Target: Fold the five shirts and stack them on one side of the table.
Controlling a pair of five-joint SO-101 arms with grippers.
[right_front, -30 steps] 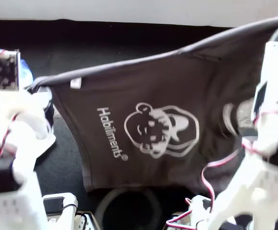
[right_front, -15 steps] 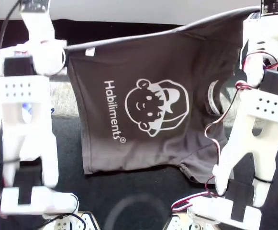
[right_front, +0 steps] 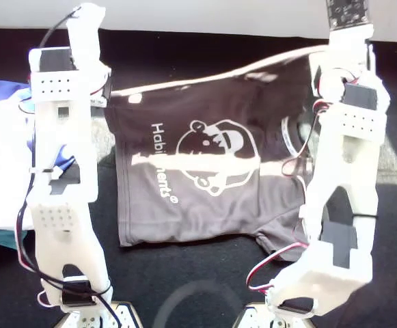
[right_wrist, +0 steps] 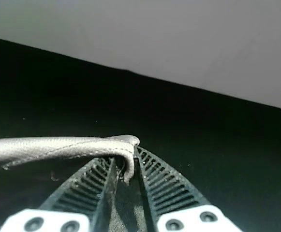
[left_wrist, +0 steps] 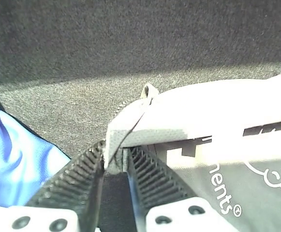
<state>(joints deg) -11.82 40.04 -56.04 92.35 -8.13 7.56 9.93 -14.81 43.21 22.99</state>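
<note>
Lying mid-table (right_front: 205, 266), the dark printed T-shirt (right_front: 184, 198) has its far edge running nine to three o'clock, pinched at ten by the left gripper (left_wrist: 115, 160) and at two by the right gripper (right_wrist: 125, 166), both clamped on cloth.

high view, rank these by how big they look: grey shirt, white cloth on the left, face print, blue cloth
1. grey shirt
2. white cloth, cut off by the frame edge
3. face print, close to the white cloth's visible part
4. blue cloth, mostly covered
</note>
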